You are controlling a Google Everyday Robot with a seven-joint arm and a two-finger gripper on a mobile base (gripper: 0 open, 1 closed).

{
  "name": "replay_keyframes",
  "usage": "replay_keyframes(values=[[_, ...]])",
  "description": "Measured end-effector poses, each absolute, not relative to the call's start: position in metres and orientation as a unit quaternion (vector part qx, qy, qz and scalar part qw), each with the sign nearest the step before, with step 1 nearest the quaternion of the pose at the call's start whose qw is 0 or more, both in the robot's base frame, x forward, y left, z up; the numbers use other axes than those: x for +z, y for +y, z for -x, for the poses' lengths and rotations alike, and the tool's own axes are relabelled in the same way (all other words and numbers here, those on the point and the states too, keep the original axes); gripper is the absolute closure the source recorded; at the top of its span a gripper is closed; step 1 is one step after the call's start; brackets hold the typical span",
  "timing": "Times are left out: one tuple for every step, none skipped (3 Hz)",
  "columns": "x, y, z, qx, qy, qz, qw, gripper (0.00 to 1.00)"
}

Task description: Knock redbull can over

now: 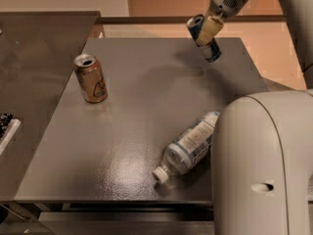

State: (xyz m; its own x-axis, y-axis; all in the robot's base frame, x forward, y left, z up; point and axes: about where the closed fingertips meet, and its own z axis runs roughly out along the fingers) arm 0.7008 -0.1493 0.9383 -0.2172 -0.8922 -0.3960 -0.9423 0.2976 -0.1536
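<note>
Redbull can (212, 52), blue and silver, tilts steeply near the table's (142, 106) far edge, clasped mid-body by the gripper (208, 30).

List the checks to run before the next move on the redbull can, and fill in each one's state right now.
1. Redbull can found: ok. It is at the far right of the table.
2. End effector at the can: ok. It sits against the can's middle.
3. Can knocked over: no. It is tilted, top leaning left, not lying flat.
4. Can's base touching the table: no.
5. Tan can out of the way: ok. It stands upright at the left, well apart.
6. Plastic bottle out of the way: ok. It lies on its side near the front edge, apart from the redbull can.
</note>
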Motion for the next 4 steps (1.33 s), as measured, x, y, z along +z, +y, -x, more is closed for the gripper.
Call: replay_keyframes(values=[[0.933,-0.158,-0.699,0.020,0.780,0.602,0.173,0.82],[0.921,-0.159,-0.696,-0.009,0.771,0.622,0.133,0.59],[0.908,-0.154,-0.690,-0.026,0.755,0.648,0.097,0.36],[0.894,-0.147,-0.682,-0.032,0.739,0.669,0.069,0.13]])
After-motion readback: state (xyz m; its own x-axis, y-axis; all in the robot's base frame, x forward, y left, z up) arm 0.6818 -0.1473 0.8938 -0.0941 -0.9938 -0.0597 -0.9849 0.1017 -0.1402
